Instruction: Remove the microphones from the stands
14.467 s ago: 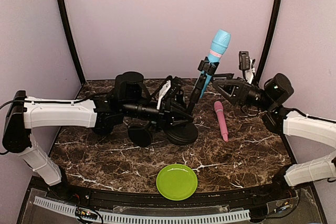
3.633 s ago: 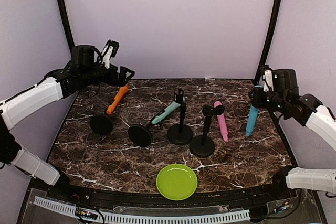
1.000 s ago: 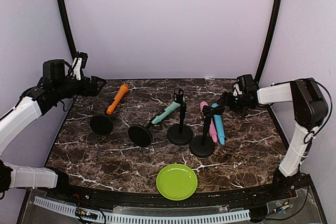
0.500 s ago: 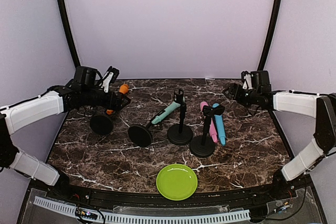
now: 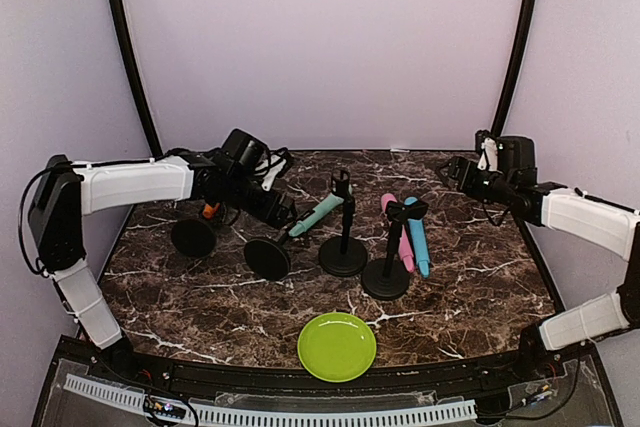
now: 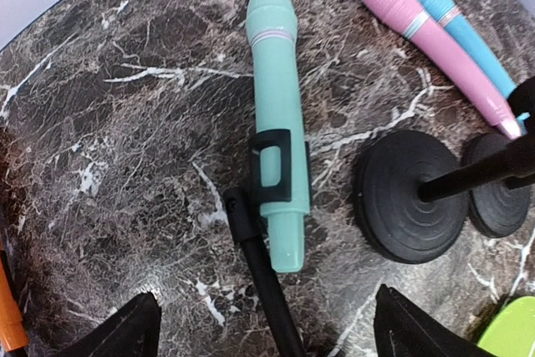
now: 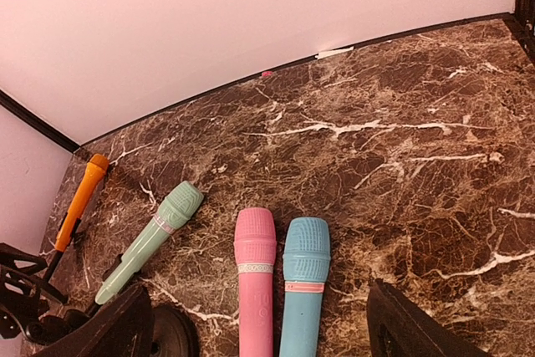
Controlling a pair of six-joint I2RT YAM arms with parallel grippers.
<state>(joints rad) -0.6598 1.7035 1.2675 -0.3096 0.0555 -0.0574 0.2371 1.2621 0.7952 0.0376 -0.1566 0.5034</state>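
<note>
A mint-green microphone (image 6: pixel 276 123) sits clipped in the black holder (image 6: pixel 272 166) of a tipped stand (image 5: pixel 267 259), its head toward the back of the table. My left gripper (image 6: pixel 269 336) hovers over the stand's rod just behind the microphone's tail, open, with nothing between its fingers. In the top view the left gripper (image 5: pixel 283 214) is beside the mint microphone (image 5: pixel 318 212). My right gripper (image 5: pixel 450 169) hangs open above the back right of the table and holds nothing. Below the right gripper (image 7: pixel 261 334) lie a pink microphone (image 7: pixel 255 282) and a blue microphone (image 7: pixel 303 290), side by side.
Two upright stands (image 5: pixel 343 254) (image 5: pixel 386 277) with bare clips stand mid-table. An orange microphone (image 5: pixel 208 211) lies at the back left by another stand base (image 5: pixel 193 237). A green plate (image 5: pixel 337 346) sits near the front edge.
My left arm has swung right from the orange microphone to the mint one. My right gripper has drawn back to the right and its jaws have widened.
</note>
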